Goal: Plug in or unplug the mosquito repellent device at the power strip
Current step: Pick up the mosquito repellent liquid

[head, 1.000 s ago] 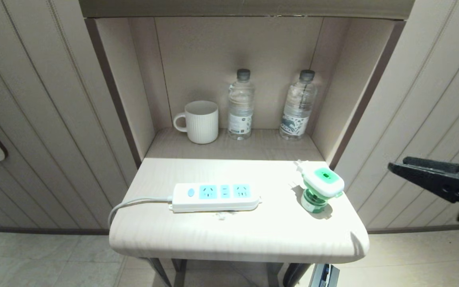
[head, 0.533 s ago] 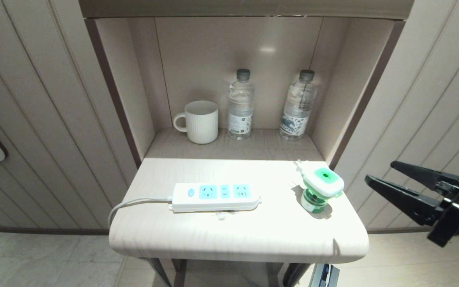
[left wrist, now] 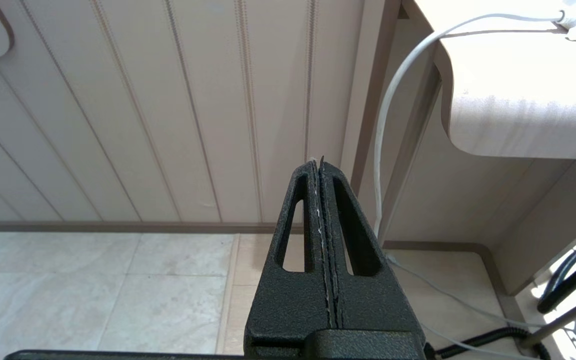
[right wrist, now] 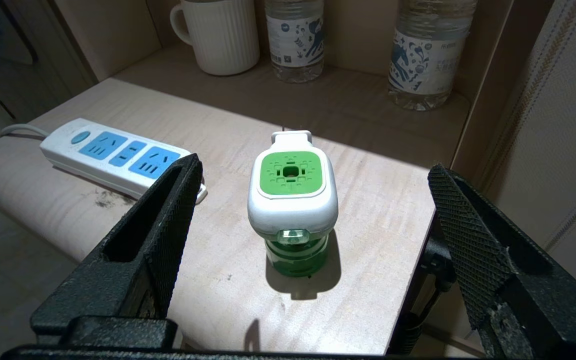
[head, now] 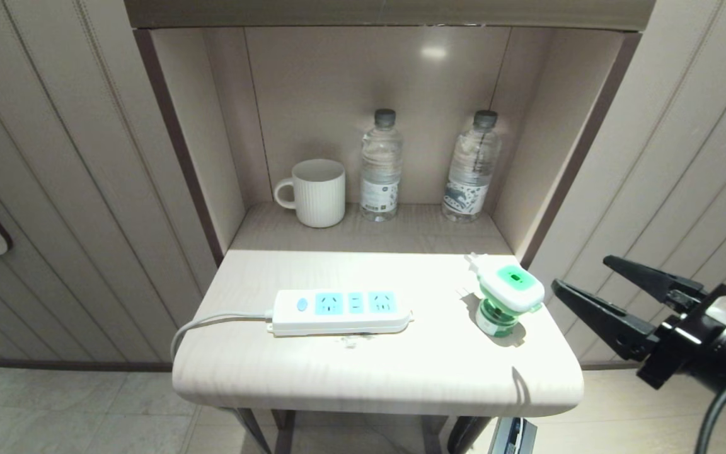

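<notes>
Looks like the reach-in step: right gripper (head: 580, 277) hovers right of the unplugged mosquito repellent device (head: 509, 297), jaws spread, needing to close around it before the power strip (head: 340, 311).

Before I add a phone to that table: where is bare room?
Bare tabletop lies between the power strip and the mosquito repellent device, and along the front edge. The niche behind is crowded by the mug and two water bottles.
</notes>
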You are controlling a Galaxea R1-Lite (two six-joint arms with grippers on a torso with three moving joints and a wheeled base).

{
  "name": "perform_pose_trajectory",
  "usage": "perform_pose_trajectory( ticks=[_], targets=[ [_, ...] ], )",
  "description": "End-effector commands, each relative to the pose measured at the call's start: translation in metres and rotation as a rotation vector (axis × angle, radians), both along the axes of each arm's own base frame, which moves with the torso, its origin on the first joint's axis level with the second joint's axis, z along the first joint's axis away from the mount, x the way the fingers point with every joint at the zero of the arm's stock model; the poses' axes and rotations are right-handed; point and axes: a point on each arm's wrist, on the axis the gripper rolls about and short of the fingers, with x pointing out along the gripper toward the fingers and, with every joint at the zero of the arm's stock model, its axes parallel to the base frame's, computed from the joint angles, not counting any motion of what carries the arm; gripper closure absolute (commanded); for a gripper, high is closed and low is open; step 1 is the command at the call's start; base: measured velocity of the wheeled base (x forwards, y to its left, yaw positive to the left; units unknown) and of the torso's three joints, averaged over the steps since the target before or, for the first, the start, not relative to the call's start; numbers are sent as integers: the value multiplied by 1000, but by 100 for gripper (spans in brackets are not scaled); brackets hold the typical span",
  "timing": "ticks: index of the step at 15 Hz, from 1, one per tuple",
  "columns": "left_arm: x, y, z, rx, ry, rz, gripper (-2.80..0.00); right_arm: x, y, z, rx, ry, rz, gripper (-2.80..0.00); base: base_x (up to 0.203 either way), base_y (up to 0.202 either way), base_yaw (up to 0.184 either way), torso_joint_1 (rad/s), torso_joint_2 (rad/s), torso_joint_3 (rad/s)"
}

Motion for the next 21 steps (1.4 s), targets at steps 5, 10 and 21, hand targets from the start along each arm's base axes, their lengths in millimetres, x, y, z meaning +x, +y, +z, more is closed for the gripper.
perform_pose_trajectory(
  ticks=[5, 10, 21],
  targets=[
    [0, 0, 0, 0, 1, 0, 0, 17, 16, -22, -15, 57, 8, -280, 0, 0, 0, 0, 0, 0],
    [0, 0, -1, 0, 4, 0, 0, 35, 28, -40, -22, 70, -2, -280, 0, 0, 0, 0, 0, 0],
    [0, 0, 0, 0, 1, 0, 0, 39, 49, -58, -7, 24, -67, -280, 0, 0, 0, 0, 0, 0]
  ],
)
